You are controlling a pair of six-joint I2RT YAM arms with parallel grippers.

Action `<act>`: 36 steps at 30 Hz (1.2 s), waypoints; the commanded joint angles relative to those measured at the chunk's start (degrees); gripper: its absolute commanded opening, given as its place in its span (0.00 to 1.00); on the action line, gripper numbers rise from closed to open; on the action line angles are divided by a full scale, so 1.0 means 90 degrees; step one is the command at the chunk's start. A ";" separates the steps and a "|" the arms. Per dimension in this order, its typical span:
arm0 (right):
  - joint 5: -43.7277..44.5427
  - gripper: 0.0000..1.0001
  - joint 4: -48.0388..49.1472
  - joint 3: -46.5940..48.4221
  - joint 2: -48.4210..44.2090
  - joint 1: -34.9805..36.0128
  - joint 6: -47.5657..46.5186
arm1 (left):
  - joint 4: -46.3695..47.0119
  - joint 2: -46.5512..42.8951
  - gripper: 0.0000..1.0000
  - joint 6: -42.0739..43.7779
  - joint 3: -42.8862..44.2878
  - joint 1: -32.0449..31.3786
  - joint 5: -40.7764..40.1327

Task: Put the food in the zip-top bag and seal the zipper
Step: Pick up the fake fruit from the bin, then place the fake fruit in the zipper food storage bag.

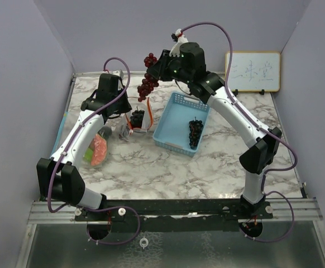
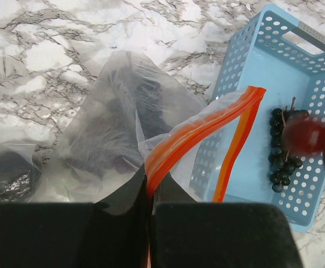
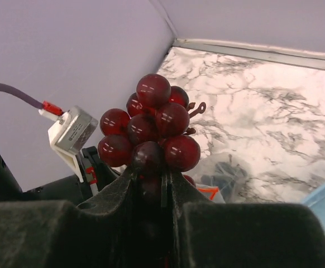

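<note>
High above the marble bench (image 1: 207, 162), the right fingers (image 1: 158, 68) clamp a glossy dark-red plastic grape bunch (image 1: 148, 84). Left wrist: the left fingers (image 2: 149, 209) pinch the lip of the clear orange-zippered bag (image 2: 112, 111), whose mouth is wide open. Right wrist: the bunch sits firmly gripped, so lower it centred and release inside.

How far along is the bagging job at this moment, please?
Done: dark fruit already lies inside the zip-top bag. In hand: the left pincer grips the orange zipper edge, mouth open; the right pincer holds a red grape bunch aloft. Left: a dark grape bunch lies in the blue basket, and the zipper is unsealed.
</note>
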 commanded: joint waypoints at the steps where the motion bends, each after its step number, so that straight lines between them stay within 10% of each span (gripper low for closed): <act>1: -0.0228 0.02 0.0868 -0.0441 0.0044 0.0188 0.0453 | 0.0174 0.0021 0.00 -0.0084 0.0061 0.0037 0.0254; 20: 0.0450 0.04 0.0349 -0.1041 0.0450 0.1064 0.0521 | 0.0144 0.0080 0.00 -0.0179 0.0317 0.0081 0.0378; 29: 0.0510 0.55 -0.0356 -0.1268 0.0412 0.1070 0.0421 | 0.0179 0.0056 0.00 -0.0187 0.0283 0.0086 0.0362; 36: 0.2077 0.74 -0.1304 -0.1255 0.0014 0.0989 0.0220 | 0.0154 -0.0040 0.00 -0.0131 0.0196 0.0097 0.0304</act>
